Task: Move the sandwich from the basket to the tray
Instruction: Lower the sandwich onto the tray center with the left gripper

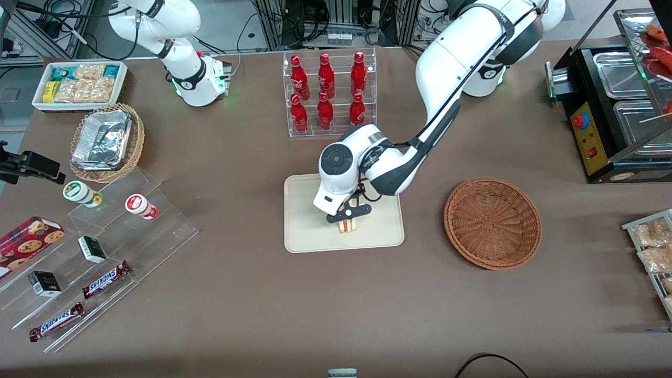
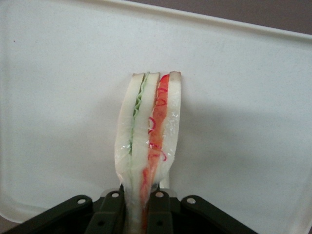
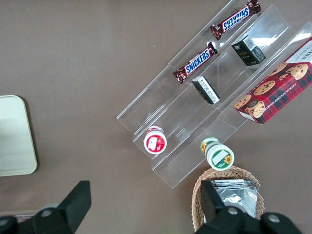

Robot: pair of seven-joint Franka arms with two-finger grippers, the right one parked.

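While the gripper (image 1: 347, 216) fingers (image 2: 113, 210) pinch the sandwich (image 2: 148, 141) upright over the tray (image 1: 304, 231), with the basket (image 1: 492, 221) empty, opening too high could let the wedge topple onto its side

A brown table (image 1: 252, 294) carries everything. Directly under the gripper (image 1: 347, 216) lies the cream tray (image 1: 310, 231). The reddish-brown basket (image 1: 492, 222) sits beside the gripper, toward the working arm's end. A clear rack of red bottles (image 1: 329, 93) stands farther from the camera than the gripper. Stepped acrylic shelves (image 1: 100, 262) and a tan basket (image 1: 107, 143) lie toward the parked arm's end.
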